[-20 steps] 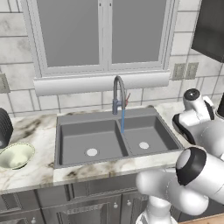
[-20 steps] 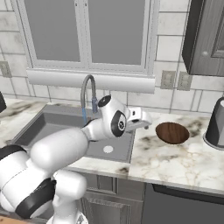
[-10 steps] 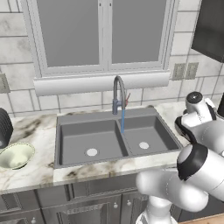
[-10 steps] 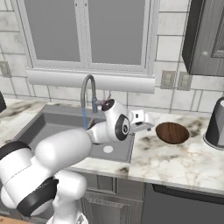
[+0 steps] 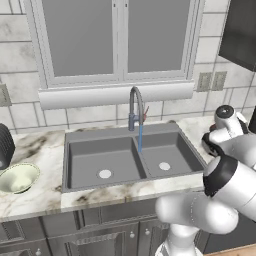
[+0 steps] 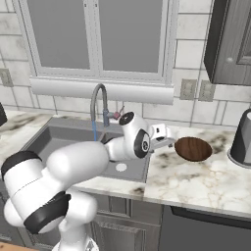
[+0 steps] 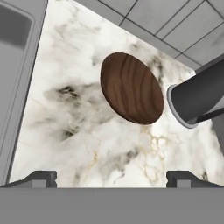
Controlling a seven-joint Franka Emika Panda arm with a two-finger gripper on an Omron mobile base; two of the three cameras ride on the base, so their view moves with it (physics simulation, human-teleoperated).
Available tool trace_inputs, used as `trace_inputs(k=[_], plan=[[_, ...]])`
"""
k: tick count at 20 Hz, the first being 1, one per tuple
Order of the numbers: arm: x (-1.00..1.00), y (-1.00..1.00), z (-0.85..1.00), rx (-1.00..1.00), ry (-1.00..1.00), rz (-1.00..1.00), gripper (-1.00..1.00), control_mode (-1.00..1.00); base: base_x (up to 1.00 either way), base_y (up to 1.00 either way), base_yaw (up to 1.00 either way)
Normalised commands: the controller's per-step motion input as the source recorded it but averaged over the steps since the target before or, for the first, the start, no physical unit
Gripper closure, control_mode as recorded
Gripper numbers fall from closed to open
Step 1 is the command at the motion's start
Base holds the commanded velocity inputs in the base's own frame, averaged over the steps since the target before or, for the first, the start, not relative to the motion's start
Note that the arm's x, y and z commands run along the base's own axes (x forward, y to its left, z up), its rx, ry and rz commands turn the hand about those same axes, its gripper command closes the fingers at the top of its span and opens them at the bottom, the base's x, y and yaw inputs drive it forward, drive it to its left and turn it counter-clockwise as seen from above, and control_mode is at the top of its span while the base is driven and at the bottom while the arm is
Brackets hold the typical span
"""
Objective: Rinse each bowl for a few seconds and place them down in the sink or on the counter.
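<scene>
The brown bowl point(image 6: 193, 148) sits on the counter point(image 6: 196, 181) right of the sink point(image 6: 59, 137), close to the back wall, with a dark grey canister point(image 6: 242, 138) just beside it toward the counter's right end. The gripper point(image 6: 169, 142) hovers by the bowl's sink-side edge, fingers wide apart and holding nothing. Over on the counter's left end, the cream bowl point(image 5: 17, 177) rests near the front edge, a black ribbed object point(image 5: 4, 146) behind it. Water point(image 5: 140, 137) streams from the faucet point(image 5: 135, 106) into the sink.
</scene>
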Motion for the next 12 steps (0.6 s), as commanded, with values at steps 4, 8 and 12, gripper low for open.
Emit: trace_inputs(k=[4, 8, 12], plan=[[0.11, -0.15, -0.09, 0.00, 0.06, 0.03, -1.00, -1.00, 0.00, 0.00, 0.00], [0.10, -0.15, -0.13, 0.00, 0.07, 0.03, -1.00, -1.00, 0.00, 0.00, 0.00], [0.12, -0.13, -0.14, 0.00, 0.08, 0.03, -1.00, -1.00, 0.00, 0.00, 0.00]])
